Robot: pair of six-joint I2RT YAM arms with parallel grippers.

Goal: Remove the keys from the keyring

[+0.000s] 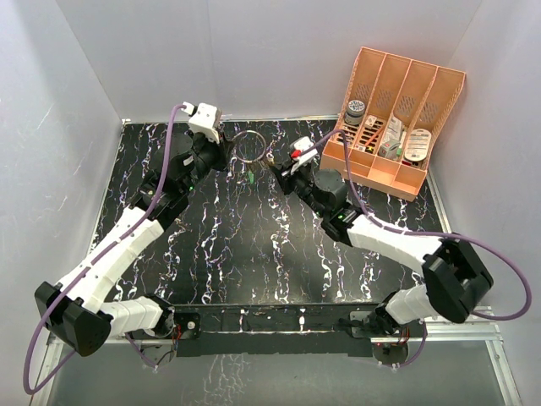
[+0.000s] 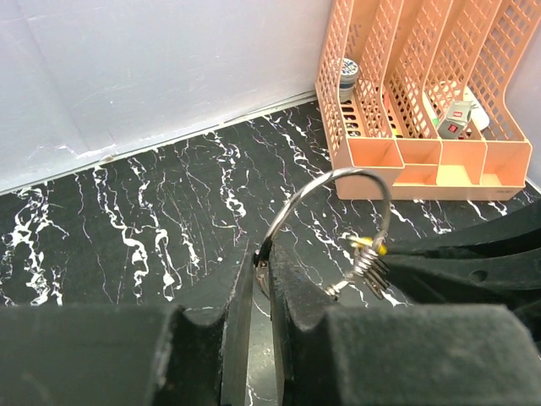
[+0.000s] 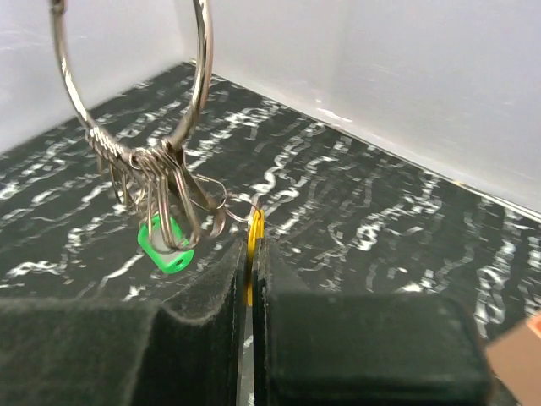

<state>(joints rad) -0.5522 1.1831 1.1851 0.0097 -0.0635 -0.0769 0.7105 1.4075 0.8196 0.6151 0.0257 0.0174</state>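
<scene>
Near the far edge of the table (image 1: 245,254), the left gripper (image 2: 264,269) clamps the thin silver keyring (image 2: 338,172), green key (image 3: 165,245) dangling, while the right gripper (image 3: 251,255) pinches the yellow key (image 3: 255,223).

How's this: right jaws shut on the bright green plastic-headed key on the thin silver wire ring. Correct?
No: right jaws are shut on the yellow-orange plastic-headed key; the bright green key hangs free on the thin silver wire ring. Right wrist view shows it.
</scene>
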